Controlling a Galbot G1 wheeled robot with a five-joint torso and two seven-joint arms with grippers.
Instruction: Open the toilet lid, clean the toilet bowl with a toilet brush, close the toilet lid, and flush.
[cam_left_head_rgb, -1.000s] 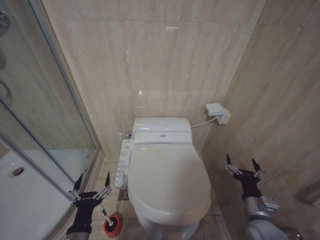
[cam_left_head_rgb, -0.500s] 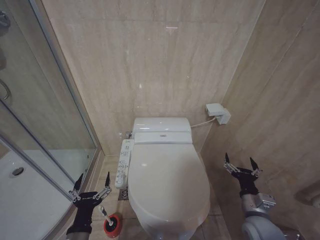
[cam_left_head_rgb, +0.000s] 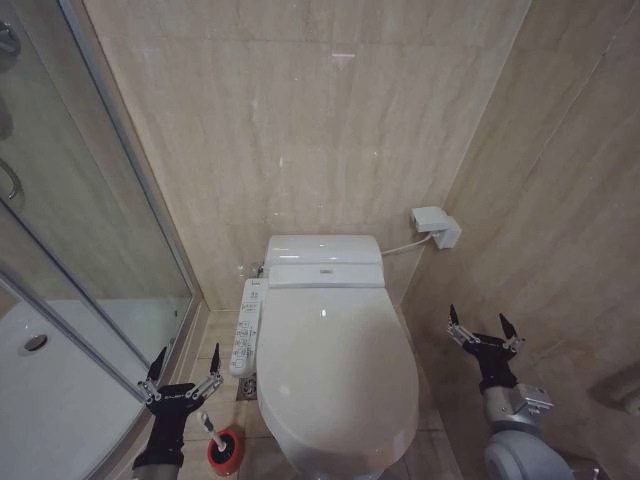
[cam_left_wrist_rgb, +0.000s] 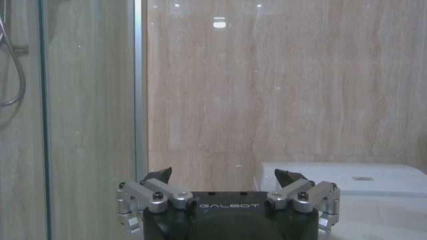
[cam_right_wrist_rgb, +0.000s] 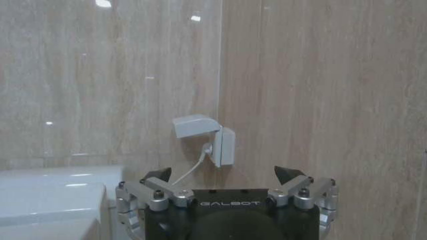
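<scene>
The white toilet lid (cam_left_head_rgb: 335, 365) lies shut over the bowl, so the toilet bowl's inside is hidden. It is hinged to a boxy white rear unit (cam_left_head_rgb: 322, 258). The toilet brush (cam_left_head_rgb: 208, 427) stands with its thin white handle tilted in a small red holder cup (cam_left_head_rgb: 226, 452) on the floor left of the toilet. My left gripper (cam_left_head_rgb: 184, 367) hangs open just above and left of the brush handle. My right gripper (cam_left_head_rgb: 482, 330) is open, right of the toilet near the side wall. Both are empty, and both stand open in their wrist views (cam_left_wrist_rgb: 223, 176) (cam_right_wrist_rgb: 225, 176).
A white bidet control panel (cam_left_head_rgb: 247, 325) runs along the toilet's left side. A glass shower door (cam_left_head_rgb: 90, 230) and white shower tray (cam_left_head_rgb: 45, 390) stand at the left. A white wall socket box (cam_left_head_rgb: 436, 226) with a cable sits on the right wall. The right wall is close.
The right gripper has shifted slightly left, toward the toilet. The left gripper and the brush have stayed put.
</scene>
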